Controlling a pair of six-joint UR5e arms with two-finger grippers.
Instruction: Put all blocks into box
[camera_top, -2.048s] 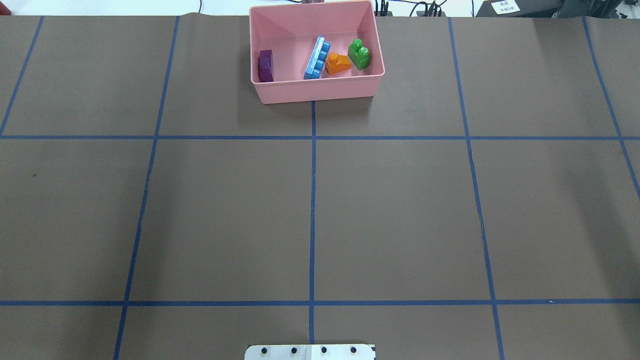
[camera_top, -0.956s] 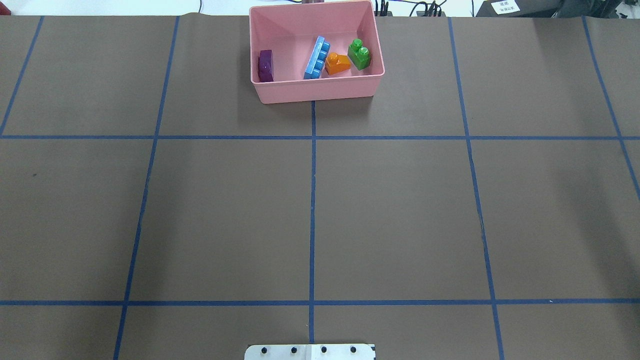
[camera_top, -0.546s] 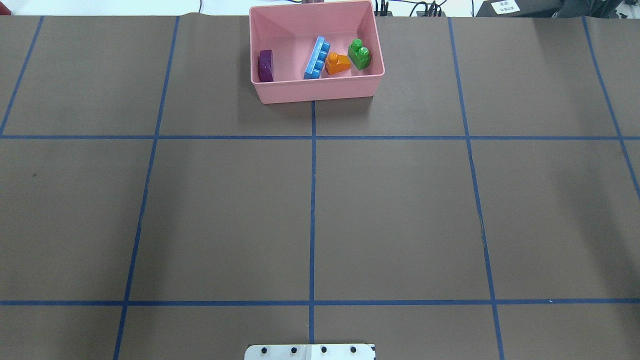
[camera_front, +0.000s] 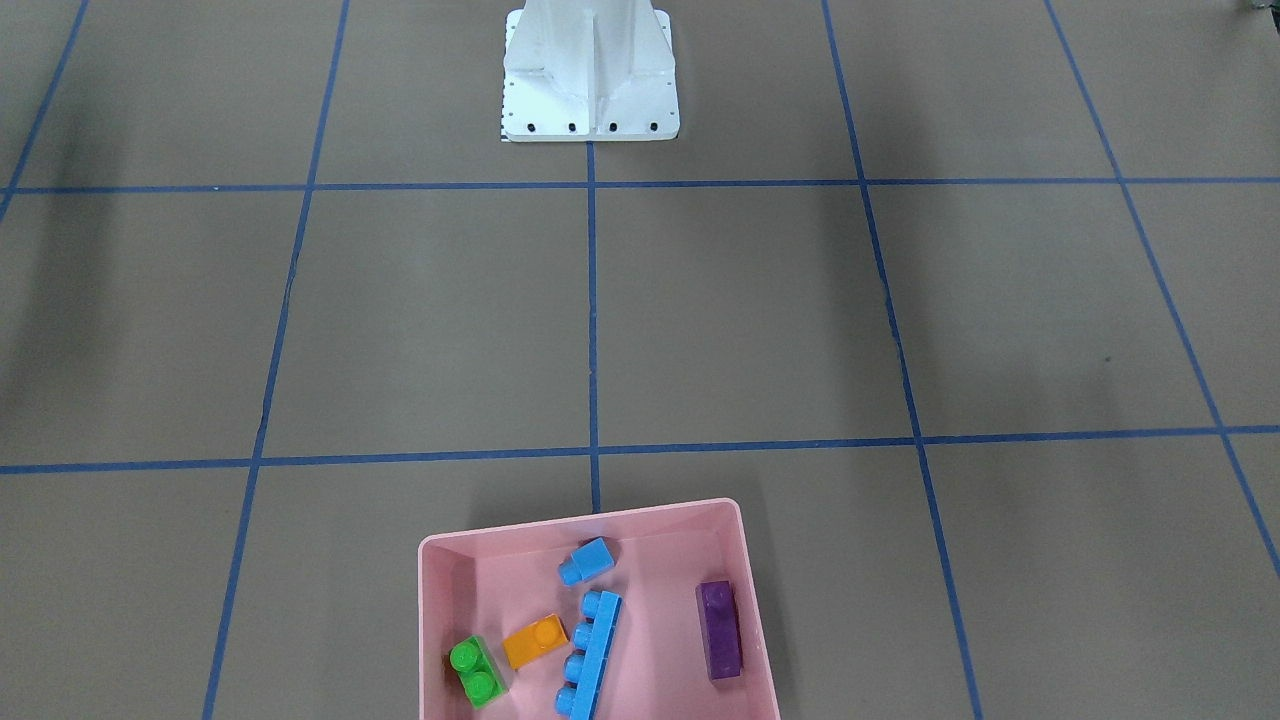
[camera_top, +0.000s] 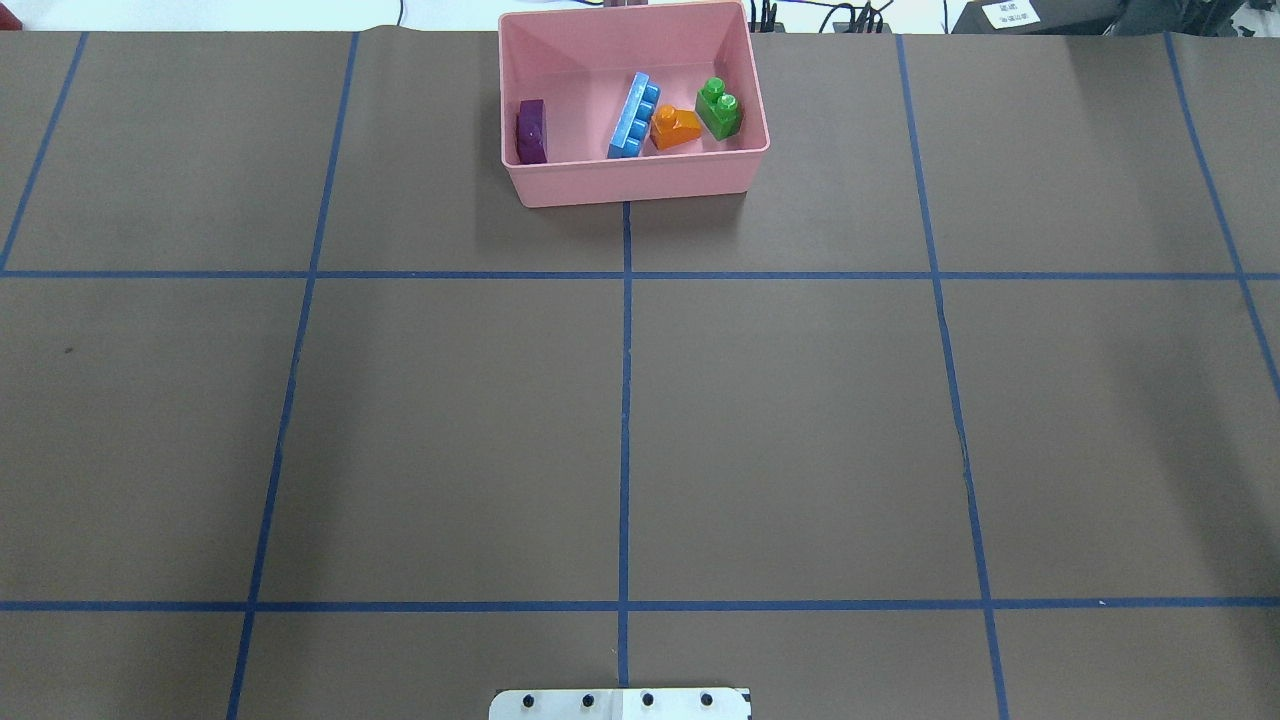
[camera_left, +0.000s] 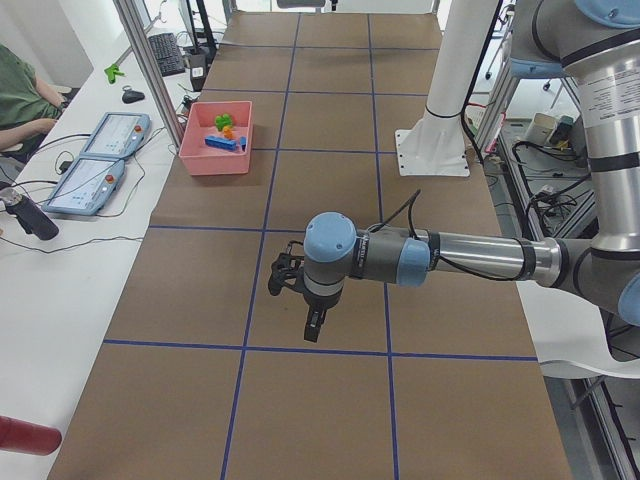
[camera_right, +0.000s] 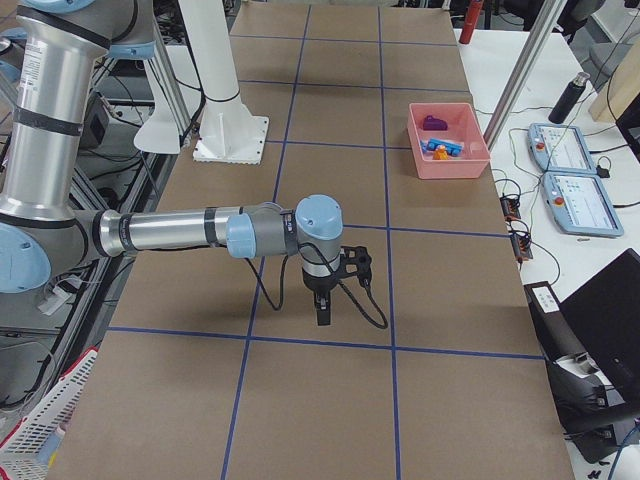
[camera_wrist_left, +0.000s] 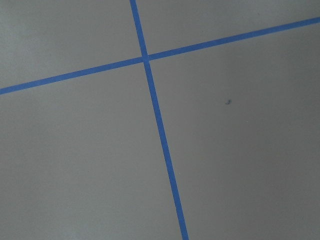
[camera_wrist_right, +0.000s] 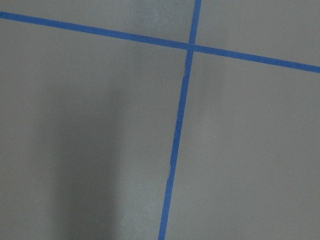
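In the box (camera_front: 680, 520), far from the left hand (camera_left: 311, 328) and right hand (camera_right: 322, 312), lie all blocks (camera_front: 590, 650); hands' spread cannot be told.

Blue tape lines (camera_top: 625, 400) grid the brown table (camera_top: 800, 430); two pendants (camera_left: 86, 184) lie alongside.

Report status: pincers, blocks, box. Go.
Left pincer, right pincer: above bare mat, away from box; open or shut, cannot tell. All in box: orange block, green block, long blue block, small blue block, purple block. No obstruction seen.
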